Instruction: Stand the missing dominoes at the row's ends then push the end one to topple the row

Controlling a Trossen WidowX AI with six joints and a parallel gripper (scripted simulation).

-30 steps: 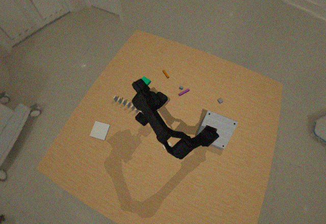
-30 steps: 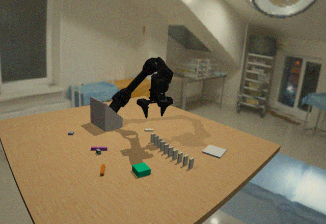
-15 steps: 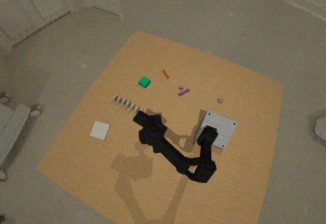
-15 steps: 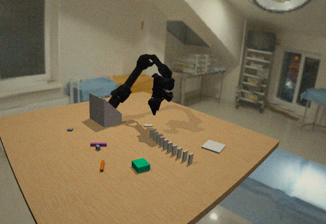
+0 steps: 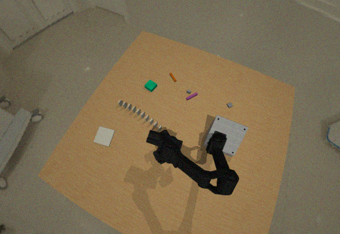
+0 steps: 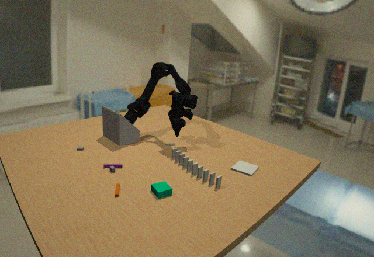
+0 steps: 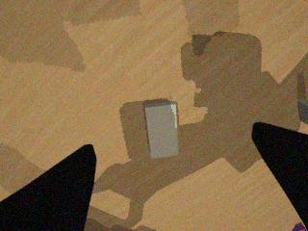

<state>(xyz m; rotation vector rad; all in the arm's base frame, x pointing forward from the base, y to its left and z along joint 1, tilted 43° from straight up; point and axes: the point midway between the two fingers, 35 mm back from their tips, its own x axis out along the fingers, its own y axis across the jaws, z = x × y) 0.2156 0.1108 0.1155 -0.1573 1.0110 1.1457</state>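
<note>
Black angular tool (image 5: 151,137) (image 6: 176,135) (image 7: 176,141) spread wide above a flat, smooth grey rectangular domino (image 6: 170,143) (image 7: 162,130) on wood-grained tabletop (image 5: 192,61) (image 6: 90,218) (image 7: 38,115).

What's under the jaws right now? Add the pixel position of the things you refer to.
Wrist view: a gray domino (image 6: 170,143) (image 7: 163,130) lying flat between the open jaws, not gripped, with shadow around it. Top view: the arm (image 5: 189,166) covers that patch, so the domino is hidden there.

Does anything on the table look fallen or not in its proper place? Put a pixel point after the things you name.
Yes, one thing: a single domino (image 6: 170,143) (image 7: 162,131) lies flat beyond the arm-side end of the row (image 6: 194,169), whose dominoes all stand upright. It is probably a missing one, still to be stood.
</note>
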